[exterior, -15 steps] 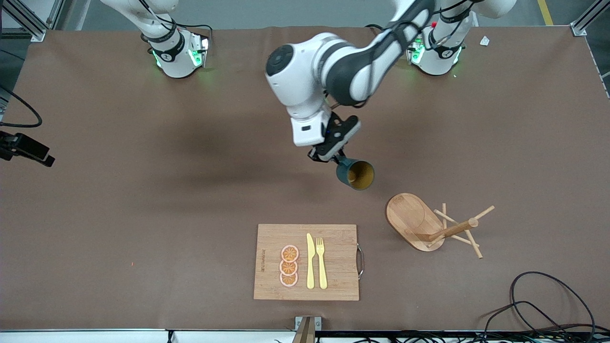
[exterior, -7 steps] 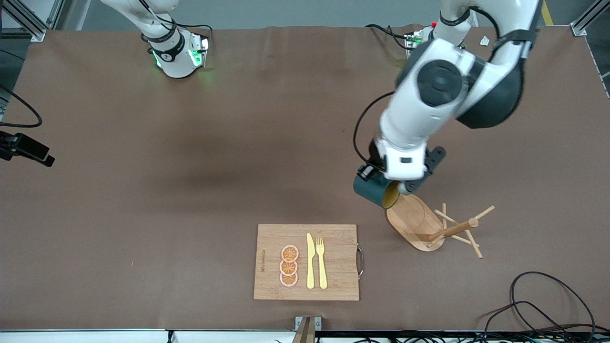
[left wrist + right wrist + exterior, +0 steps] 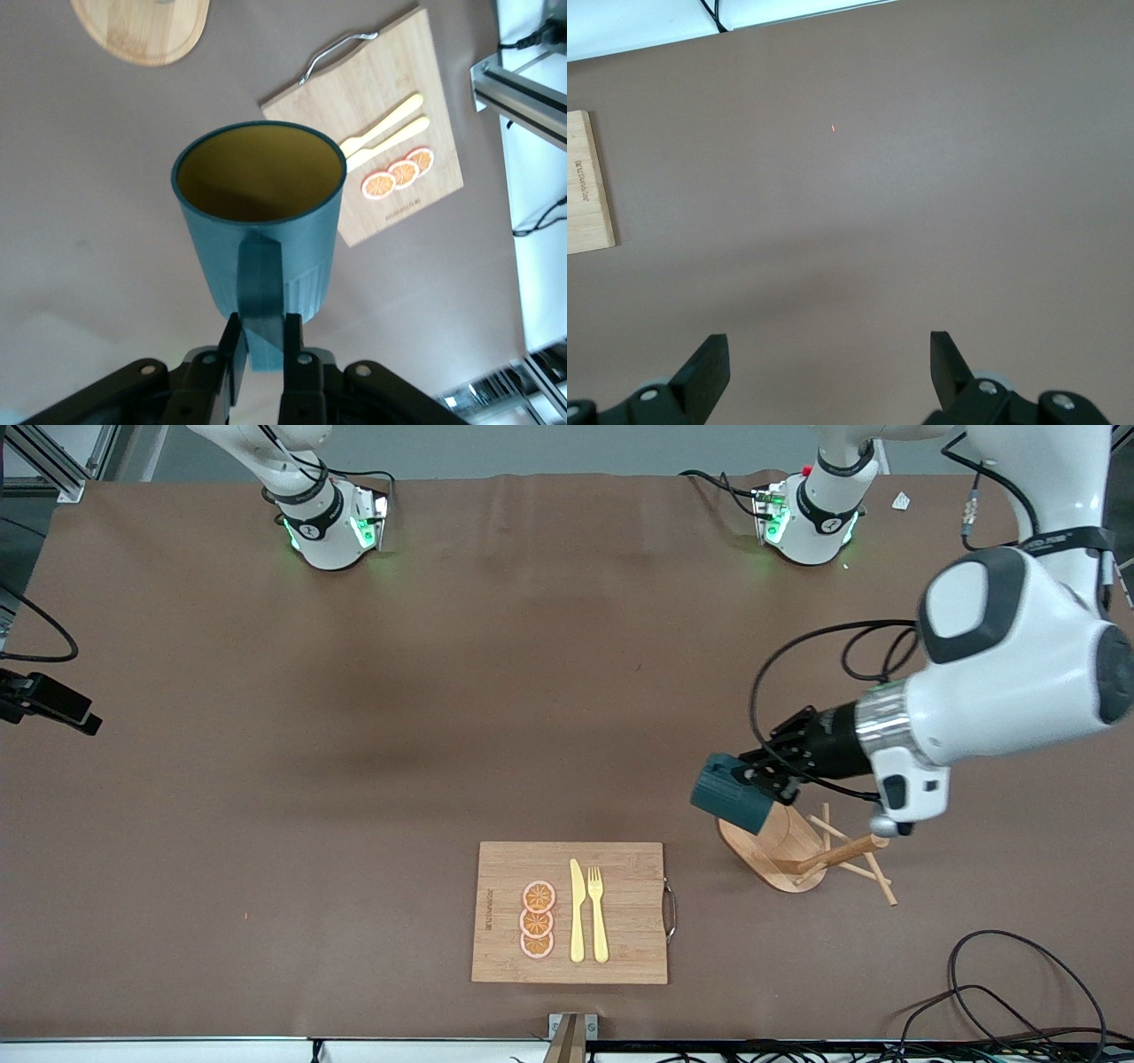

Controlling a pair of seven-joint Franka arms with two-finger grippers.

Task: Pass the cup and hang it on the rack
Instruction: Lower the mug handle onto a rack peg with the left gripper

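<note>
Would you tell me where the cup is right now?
The cup is in the air, held by its handle in the left hand, over the rack base's edge.

Cup [image 3: 733,798] hides rack [image 3: 780,850] base edge; board [image 3: 586,181] cropped.

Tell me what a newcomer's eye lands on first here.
First, the left gripper, shut on the handle of the teal cup, holds it in the air over the oval base of the wooden rack. Next, the cutting board nearer the front camera, carrying orange slices, a knife and a fork. The right gripper waits open over bare table.
</note>
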